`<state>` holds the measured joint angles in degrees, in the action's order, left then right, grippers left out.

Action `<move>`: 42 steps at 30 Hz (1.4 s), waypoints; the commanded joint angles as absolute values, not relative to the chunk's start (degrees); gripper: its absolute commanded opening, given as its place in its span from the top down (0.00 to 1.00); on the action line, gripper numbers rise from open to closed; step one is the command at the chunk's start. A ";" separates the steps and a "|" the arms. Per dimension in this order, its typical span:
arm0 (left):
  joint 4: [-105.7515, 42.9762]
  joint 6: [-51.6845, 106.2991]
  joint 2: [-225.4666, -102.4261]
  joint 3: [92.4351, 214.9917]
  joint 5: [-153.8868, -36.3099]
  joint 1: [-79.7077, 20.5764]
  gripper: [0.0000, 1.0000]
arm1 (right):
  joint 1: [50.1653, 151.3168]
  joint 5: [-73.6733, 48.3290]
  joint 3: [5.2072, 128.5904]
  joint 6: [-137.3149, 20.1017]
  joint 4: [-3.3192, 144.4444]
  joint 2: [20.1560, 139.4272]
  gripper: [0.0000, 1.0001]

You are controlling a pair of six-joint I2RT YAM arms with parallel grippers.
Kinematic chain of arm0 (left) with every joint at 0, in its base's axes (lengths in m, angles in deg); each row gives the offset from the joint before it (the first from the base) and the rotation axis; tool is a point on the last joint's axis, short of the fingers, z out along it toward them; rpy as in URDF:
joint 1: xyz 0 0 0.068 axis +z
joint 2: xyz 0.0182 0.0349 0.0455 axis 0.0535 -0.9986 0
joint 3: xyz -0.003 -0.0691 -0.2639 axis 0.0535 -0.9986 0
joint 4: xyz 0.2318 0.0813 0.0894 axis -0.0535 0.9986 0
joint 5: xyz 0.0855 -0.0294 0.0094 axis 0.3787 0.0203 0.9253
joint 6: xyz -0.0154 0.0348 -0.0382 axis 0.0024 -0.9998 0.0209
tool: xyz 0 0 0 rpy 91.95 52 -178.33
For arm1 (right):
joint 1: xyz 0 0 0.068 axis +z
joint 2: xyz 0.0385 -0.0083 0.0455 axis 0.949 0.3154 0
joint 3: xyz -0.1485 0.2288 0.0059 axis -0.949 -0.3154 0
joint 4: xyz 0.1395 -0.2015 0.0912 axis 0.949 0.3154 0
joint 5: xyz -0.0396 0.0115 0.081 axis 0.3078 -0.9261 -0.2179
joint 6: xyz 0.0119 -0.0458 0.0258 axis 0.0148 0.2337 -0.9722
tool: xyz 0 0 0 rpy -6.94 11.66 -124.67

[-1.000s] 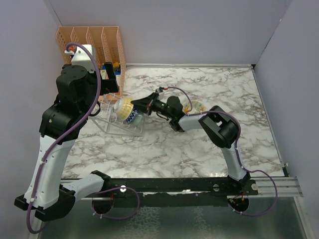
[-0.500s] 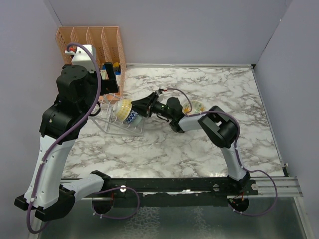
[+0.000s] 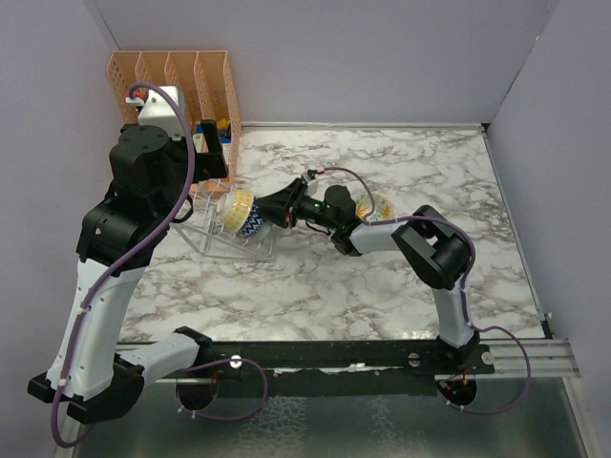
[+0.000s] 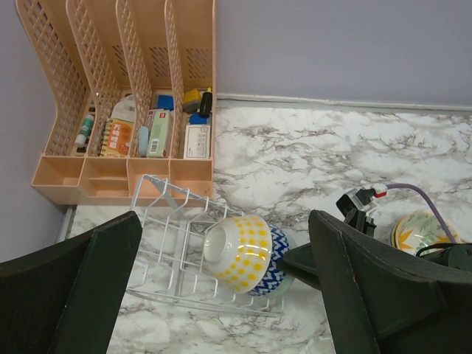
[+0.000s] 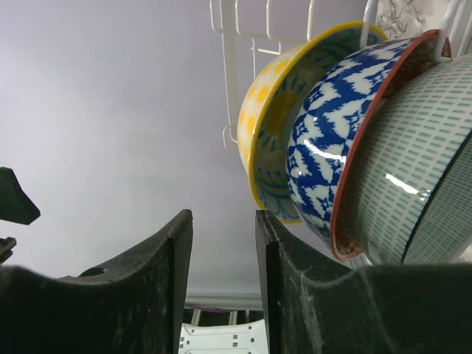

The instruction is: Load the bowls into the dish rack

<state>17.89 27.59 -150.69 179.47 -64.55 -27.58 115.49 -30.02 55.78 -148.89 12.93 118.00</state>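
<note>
Three bowls stand on edge in the dish rack. Beside the rack, the right gripper is slightly parted and empty. Above the rack, the left gripper is spread wide.

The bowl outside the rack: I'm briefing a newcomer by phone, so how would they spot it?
On the marble table, look near the middle, just behind the right arm. A lone bowl sits there directly on the marble, pale with a yellow-orange flower pattern, while the other bowls stand on edge in the dish rack to its left.
</note>
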 commanded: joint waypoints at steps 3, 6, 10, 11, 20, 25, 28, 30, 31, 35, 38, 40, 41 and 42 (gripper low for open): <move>16.81 27.75 -149.50 179.10 -64.16 -27.96 0.01 | 114.31 -31.98 53.19 -142.48 20.11 109.58 0.60; 16.83 27.78 -149.24 178.87 -64.30 -28.00 0.01 | 112.75 -32.64 52.55 -136.11 32.26 103.59 0.60; 16.89 27.59 -148.82 178.37 -63.82 -27.96 0.01 | 110.39 -28.35 58.87 -119.96 60.76 95.48 0.59; 16.86 27.58 -148.73 178.25 -63.76 -27.94 0.01 | 110.08 -25.16 61.90 -115.01 69.44 94.01 0.57; 16.86 27.64 -148.45 177.61 -63.92 -27.94 0.01 | 106.42 -3.42 82.17 -91.44 117.69 97.11 0.49; 17.08 27.74 -148.65 177.65 -64.13 -27.98 0.01 | 106.14 2.65 85.62 -84.85 125.92 102.23 0.48; 17.25 27.96 -148.75 177.53 -64.40 -27.94 0.01 | 106.16 4.18 85.91 -82.79 127.48 104.40 0.48; 17.30 28.09 -148.83 177.44 -64.43 -27.99 0.01 | 106.10 4.63 85.04 -81.91 127.67 105.37 0.48; 17.39 28.18 -148.88 177.43 -64.44 -27.95 0.01 | 106.15 4.97 84.64 -81.59 127.71 105.83 0.48; 17.40 28.34 -148.98 177.35 -64.50 -27.95 0.01 | 106.11 6.76 83.20 -80.40 126.60 106.97 0.48; 17.41 28.55 -149.01 177.11 -64.67 -27.97 0.01 | 106.13 7.48 82.86 -79.42 125.53 107.80 0.48; 17.39 28.49 -148.95 176.93 -64.62 -27.96 0.01 | 106.15 7.13 82.47 -78.38 124.46 108.51 0.48; 17.34 28.54 -148.92 176.84 -64.60 -27.94 0.01 | 106.12 6.90 82.27 -78.03 124.12 108.92 0.48; 17.36 28.52 -148.92 176.82 -64.60 -27.99 0.01 | 106.06 6.78 82.08 -77.68 123.86 109.33 0.48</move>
